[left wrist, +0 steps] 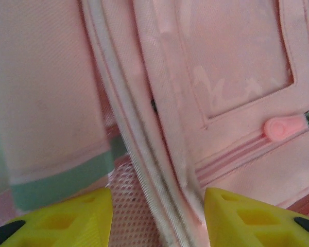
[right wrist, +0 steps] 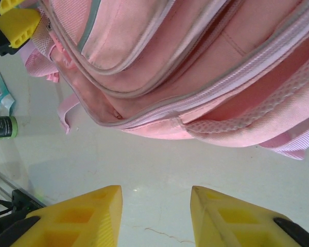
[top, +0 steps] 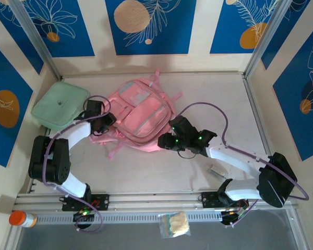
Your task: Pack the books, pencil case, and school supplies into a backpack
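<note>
The pink backpack lies flat in the middle of the table with its front pockets up. My left gripper is at its left side. Its yellow fingers stand apart, with the backpack's pale zip edge and pink mesh running between them, so it is open. A pink zip pull sits to the right on a pocket. My right gripper hovers just off the backpack's near right edge, open over bare table, with the backpack ahead of it. The books are out of view.
A mint green square pouch lies left of the backpack. A small silvery item rests near the right arm. An orange-capped bottle and a clear bag sit beyond the front rail. A green-tipped tube shows at the left.
</note>
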You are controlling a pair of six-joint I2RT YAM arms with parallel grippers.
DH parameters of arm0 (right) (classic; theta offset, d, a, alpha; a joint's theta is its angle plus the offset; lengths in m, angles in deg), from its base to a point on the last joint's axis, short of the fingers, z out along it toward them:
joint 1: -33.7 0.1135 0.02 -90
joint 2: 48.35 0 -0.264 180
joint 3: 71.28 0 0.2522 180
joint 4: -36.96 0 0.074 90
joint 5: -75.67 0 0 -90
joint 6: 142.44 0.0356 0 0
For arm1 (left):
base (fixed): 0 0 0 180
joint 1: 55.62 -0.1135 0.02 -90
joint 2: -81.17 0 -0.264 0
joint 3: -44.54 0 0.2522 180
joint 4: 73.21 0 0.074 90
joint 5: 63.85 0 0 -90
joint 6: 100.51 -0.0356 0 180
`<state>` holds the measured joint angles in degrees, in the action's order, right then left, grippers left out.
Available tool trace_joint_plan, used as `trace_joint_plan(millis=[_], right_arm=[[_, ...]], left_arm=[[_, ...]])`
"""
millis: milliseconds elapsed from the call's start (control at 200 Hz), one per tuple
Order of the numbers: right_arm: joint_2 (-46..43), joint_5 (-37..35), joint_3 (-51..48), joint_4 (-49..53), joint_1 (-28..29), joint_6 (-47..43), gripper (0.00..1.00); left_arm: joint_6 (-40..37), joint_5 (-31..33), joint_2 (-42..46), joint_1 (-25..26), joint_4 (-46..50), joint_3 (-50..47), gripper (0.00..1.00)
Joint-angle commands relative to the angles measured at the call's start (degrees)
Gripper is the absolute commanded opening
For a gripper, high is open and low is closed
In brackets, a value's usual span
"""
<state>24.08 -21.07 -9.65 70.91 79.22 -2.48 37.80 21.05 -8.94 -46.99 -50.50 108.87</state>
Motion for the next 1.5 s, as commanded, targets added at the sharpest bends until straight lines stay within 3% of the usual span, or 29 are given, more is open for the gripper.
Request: trace_joint_plan(millis=[0,165,295,435,655,760,1000,1201,1281,1496], right_arm=[[-1.8,-1.2,-0.9,-0.6,-0.9,0.5,0.40],[-1.8,0.2,-2.3,-2.4,-2.2,0.9,0.40],[-1.4,0.6,-2.7,-3.0,-2.7,0.7,0.40],[-0.3,1.6,-2.2,-3.2,-3.3,0.1,0.40],[-0.2,2.1,-1.2,-2.8,-4.1,-0.6,0.40],[0.4,2.1,-0.4,-2.0,-4.7,-2.0,0.40],[4.7,1.7,6.5,2.7,-4.1,-7.8,0.44],[12.7,-0.6,16.2,4.4,1.0,-9.3,0.51],[16.8,-4.0,20.4,3.8,4.4,-9.8,0.52],[26.5,-8.4,29.0,2.5,9.6,-9.4,0.47]], left_arm=[[2.7,-2.2,-2.3,-0.5,-3.5,2.2,0.48],[5.7,-5.0,-5.1,-0.1,-7.1,1.4,0.54],[7.3,-1.4,-5.0,0.8,-9.1,-0.4,0.53],[9.8,-1.8,-6.8,1.2,-11.4,0.5,0.32],[11.7,0.4,-6.1,3.2,-11.7,0.6,0.14],[13.1,0.1,-4.7,3.6,-11.8,0.1,0.00],[18.0,0.5,3.5,6.4,-10.4,-2.9,0.00],[25.5,0.5,10.5,9.1,-15.6,-9.3,0.00],[26.6,1.4,12.4,10.1,-13.0,-8.9,0.00],[29.9,1.1,14.9,12.3,-13.1,-9.2,0.00]])
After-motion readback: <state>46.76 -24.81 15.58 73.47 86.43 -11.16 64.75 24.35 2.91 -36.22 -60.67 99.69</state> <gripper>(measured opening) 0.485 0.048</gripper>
